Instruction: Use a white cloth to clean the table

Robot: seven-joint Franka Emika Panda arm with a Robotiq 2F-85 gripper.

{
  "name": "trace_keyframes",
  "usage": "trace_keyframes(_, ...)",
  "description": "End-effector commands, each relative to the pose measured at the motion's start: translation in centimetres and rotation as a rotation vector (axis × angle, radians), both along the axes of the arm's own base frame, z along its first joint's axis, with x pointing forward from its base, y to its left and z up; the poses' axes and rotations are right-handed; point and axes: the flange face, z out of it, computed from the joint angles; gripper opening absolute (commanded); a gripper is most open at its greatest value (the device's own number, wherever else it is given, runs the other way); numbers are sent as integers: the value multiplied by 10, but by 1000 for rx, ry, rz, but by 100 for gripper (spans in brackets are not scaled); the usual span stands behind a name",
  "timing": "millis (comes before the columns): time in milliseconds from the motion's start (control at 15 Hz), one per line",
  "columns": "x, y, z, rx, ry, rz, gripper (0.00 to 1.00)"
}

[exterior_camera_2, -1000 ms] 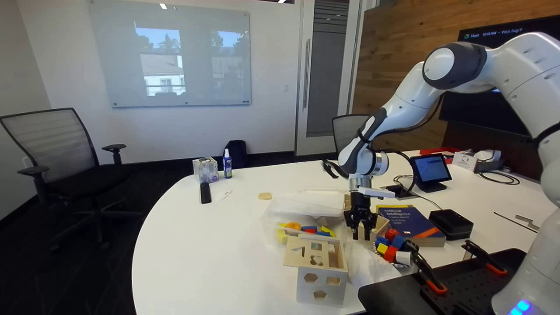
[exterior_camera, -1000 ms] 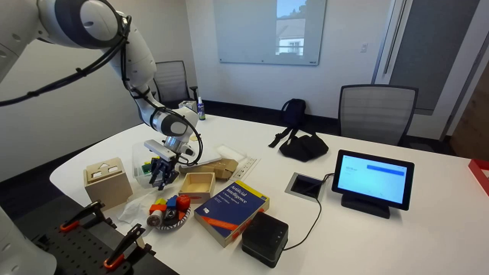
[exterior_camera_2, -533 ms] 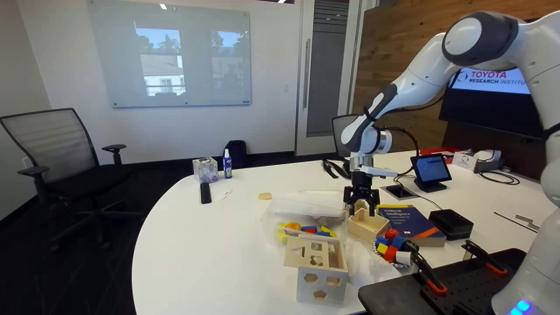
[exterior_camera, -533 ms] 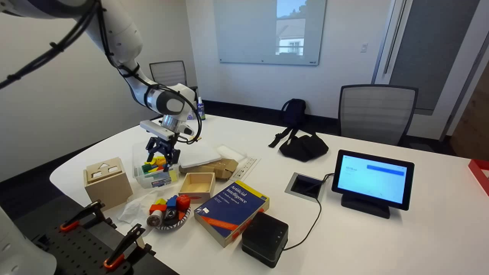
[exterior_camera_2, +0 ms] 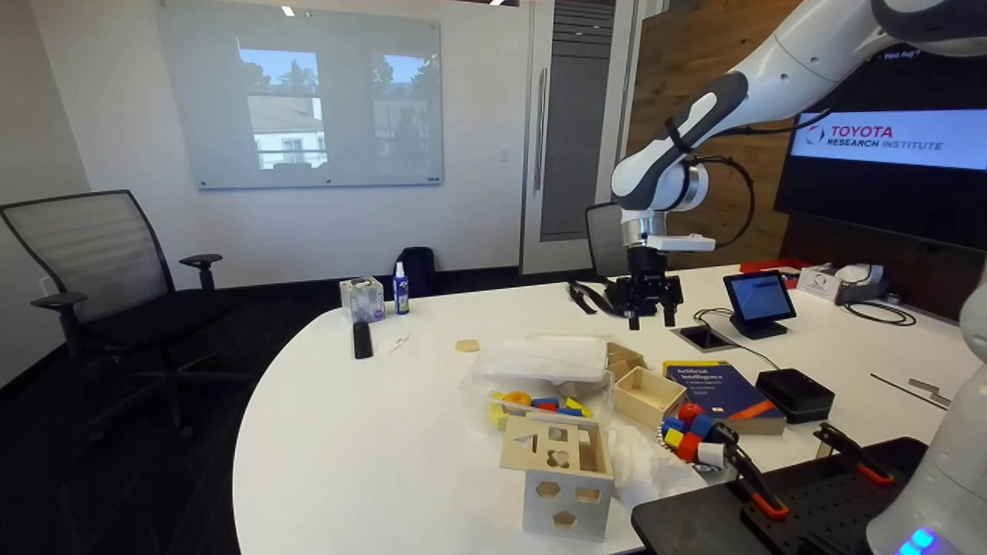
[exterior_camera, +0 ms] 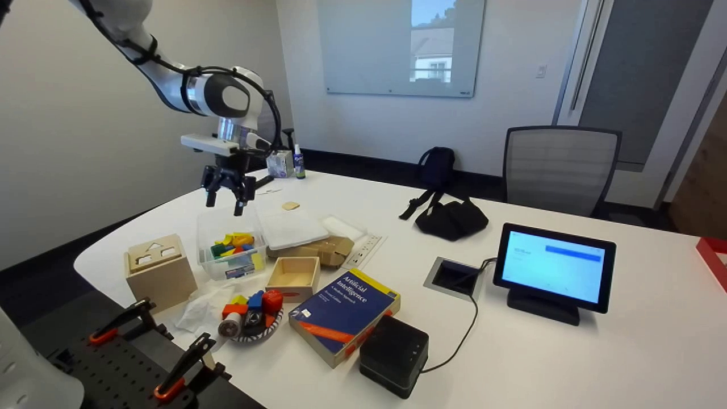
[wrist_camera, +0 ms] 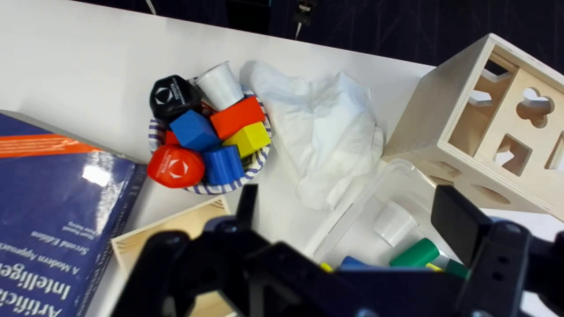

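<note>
The white cloth (wrist_camera: 324, 127) lies crumpled on the white table (wrist_camera: 110, 39) near its edge, between the bowl of blocks and the wooden shape box. It also shows in both exterior views (exterior_camera: 205, 309) (exterior_camera_2: 648, 466). My gripper (wrist_camera: 346, 198) is open, with nothing between its fingers. In both exterior views (exterior_camera: 225, 205) (exterior_camera_2: 651, 317) it hangs high above the table, pointing down, well apart from the cloth. The table's bare top also shows in both exterior views (exterior_camera: 511, 363) (exterior_camera_2: 347, 447).
A clear bin (exterior_camera: 232, 267) of coloured blocks, a wooden shape box (exterior_camera: 161, 278), an open wooden box (exterior_camera: 293, 278), a bowl (exterior_camera: 261, 335) and a book (exterior_camera: 345, 312) surround the cloth. A black box (exterior_camera: 395, 355) and tablet (exterior_camera: 555, 270) stand farther off. Clamps (exterior_camera: 190, 363) stand near the robot base.
My gripper has risen well above the table and moved back from the area by the bin and open wooden box. Its fingers have spread wider. The cloth has not visibly moved.
</note>
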Motion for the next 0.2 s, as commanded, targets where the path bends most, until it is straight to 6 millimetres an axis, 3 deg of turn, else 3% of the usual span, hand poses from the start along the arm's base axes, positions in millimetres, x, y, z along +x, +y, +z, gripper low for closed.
trace_keyframes(0,-18,-2,36,-88,-26,-19,100)
trace_keyframes(133,-22,-3,47,-116,-30,-19,100)
